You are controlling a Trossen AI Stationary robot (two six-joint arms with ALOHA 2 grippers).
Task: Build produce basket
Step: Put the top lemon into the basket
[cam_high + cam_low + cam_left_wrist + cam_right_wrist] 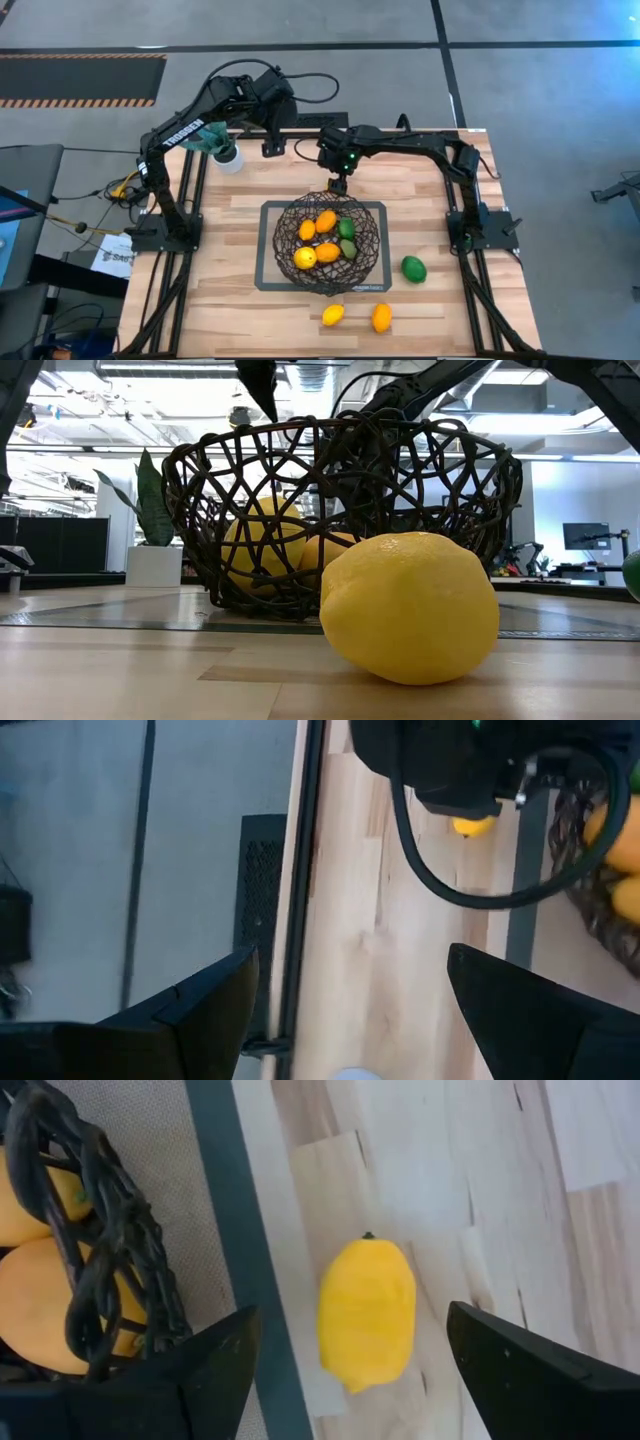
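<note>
The dark wire basket (332, 240) stands on a grey-framed mat (268, 280) and holds several orange, yellow and green fruits. A green fruit (414, 268), a yellow one (333, 314) and an orange one (381, 317) lie on the table outside it. My right gripper (338, 185) hangs open just beyond the basket's far rim. Below it a lemon (367, 1312) lies on the table beside the mat's edge, between its spread fingers in the wrist view and apart from them. My left gripper (272, 142) is open and empty over the table's far edge.
A teal-leaved plant in a white pot (228, 155) stands at the far left, under my left arm. In the low view the near lemon (410, 605) fills the foreground before the basket (340, 510). Bare wood lies to the basket's left, and a green fruit to its right.
</note>
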